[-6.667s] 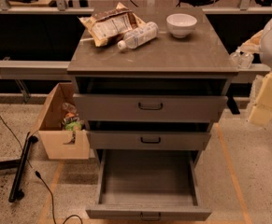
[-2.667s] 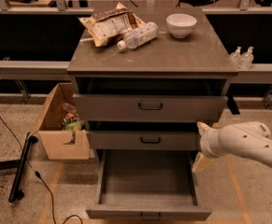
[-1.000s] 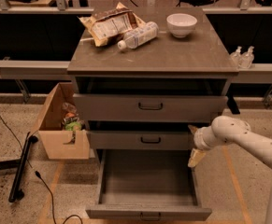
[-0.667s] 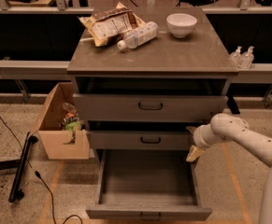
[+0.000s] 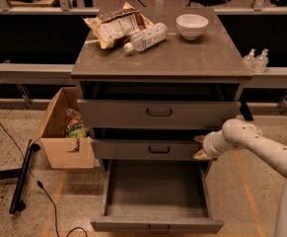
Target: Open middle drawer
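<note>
The middle drawer [image 5: 133, 150] is a grey-brown front of medium height with a small black loop handle [image 5: 159, 150] at its centre. It stands slightly out of the cabinet. My gripper [image 5: 200, 147] is at the right end of this drawer front, well right of the handle. One finger is near the front's top edge and the other near its bottom edge, apart from each other. My white arm [image 5: 261, 144] comes in from the right.
The taller top drawer [image 5: 118, 113] is slightly out, and the bottom drawer [image 5: 155, 225] is pulled far out and empty. On the cabinet top are a chip bag [image 5: 116, 26], a bottle [image 5: 145, 36] and a white bowl [image 5: 192, 25]. A cardboard box [image 5: 59, 142] stands on the left.
My arm came in from the right and the gripper moved left to the right end of the middle drawer front. The drawers have not visibly moved.
</note>
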Robot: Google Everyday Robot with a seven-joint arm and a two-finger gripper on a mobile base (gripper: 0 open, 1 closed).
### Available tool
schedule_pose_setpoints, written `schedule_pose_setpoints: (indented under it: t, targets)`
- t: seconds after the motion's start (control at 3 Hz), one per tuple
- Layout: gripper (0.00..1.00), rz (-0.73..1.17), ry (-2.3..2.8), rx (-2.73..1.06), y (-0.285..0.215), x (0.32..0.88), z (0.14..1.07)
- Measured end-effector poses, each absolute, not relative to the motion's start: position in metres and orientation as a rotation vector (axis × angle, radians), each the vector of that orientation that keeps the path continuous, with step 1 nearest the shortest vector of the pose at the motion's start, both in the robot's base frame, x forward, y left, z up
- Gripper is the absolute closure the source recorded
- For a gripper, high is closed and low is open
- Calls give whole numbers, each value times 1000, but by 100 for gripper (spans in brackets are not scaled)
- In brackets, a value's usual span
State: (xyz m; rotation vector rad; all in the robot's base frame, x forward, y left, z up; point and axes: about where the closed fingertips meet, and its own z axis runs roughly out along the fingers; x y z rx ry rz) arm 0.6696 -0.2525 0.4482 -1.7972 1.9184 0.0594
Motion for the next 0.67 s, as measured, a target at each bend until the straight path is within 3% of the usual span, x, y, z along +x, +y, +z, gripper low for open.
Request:
schedule_pose_setpoints:
  t: [0.33, 0.67]
  targets:
    - [87, 122, 1969, -1762, -247, 630, 457]
    - [100, 150, 1986, -1754, -244, 617, 461]
